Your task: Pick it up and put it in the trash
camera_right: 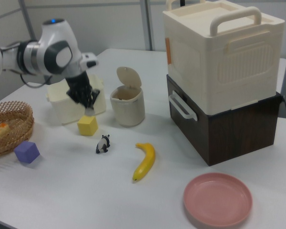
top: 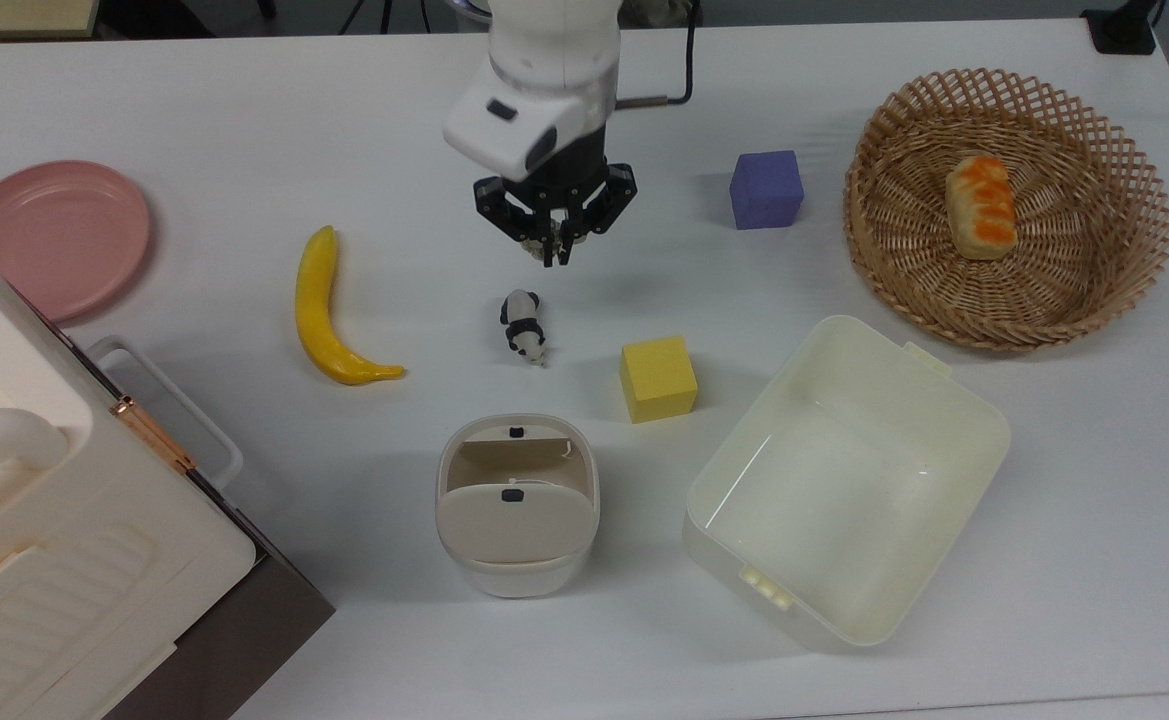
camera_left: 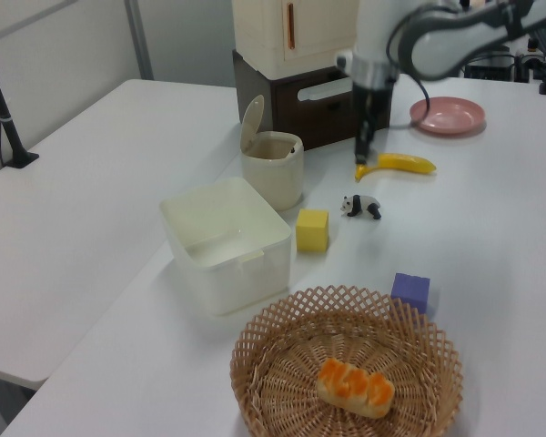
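The gripper [top: 554, 250] hangs above the white surface [top: 244, 100], pointing down. Its fingers [top: 547, 243] are drawn close together and clamped on the paper ball [top: 554, 241], a tiny off-white lump pinched right at their tips. In the right view the paper ball [camera_right: 89, 111] shows as a pale blob at the end of the gripper [camera_right: 88, 109], clear of the surface.

In the top view the panda figurine [top: 523, 326] lies on the surface at 6 o'clock from the fingers, near them. The trash bin [top: 519, 582] stands farther off in the same 6 o'clock direction, well apart from the ball, its swing flap tipped so the mouth shows. From the fingers:
- the yellow cube [top: 658, 378] sits at about 5 o'clock
- the purple cube [top: 766, 189] at about 3 o'clock
- the banana [top: 329, 310] at about 8 o'clock

The large cream tub [top: 824, 500] lies at 3 o'clock from the trash bin. The wicker basket [top: 1124, 250] with a bread roll [top: 981, 205] sits at 12 o'clock from that tub.
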Motion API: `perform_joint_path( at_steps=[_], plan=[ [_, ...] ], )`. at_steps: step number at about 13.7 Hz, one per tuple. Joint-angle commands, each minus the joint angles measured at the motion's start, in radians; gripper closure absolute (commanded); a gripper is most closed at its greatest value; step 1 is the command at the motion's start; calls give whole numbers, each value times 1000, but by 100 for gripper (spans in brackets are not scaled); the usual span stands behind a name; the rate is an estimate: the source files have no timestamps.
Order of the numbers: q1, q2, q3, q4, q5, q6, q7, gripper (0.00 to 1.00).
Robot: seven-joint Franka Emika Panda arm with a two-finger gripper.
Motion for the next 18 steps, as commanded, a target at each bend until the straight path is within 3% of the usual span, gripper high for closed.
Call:
perform_joint_path(
  at_steps=[1,3,7,12,13,14,15,18],
  plan=[
    [-9,26,-29,116,73,131,-2,100],
    [-8,58,-32,114,86,295,16,100],
    [-8,197,-42,159,42,562,122,100],
    [-8,360,-87,334,-21,598,210,98],
    [-6,366,-90,334,-31,598,211,71],
    [-5,368,-90,332,-32,598,213,20],
    [0,366,-90,329,-34,596,220,0],
    [6,345,-88,326,-35,596,317,0]
  ],
)
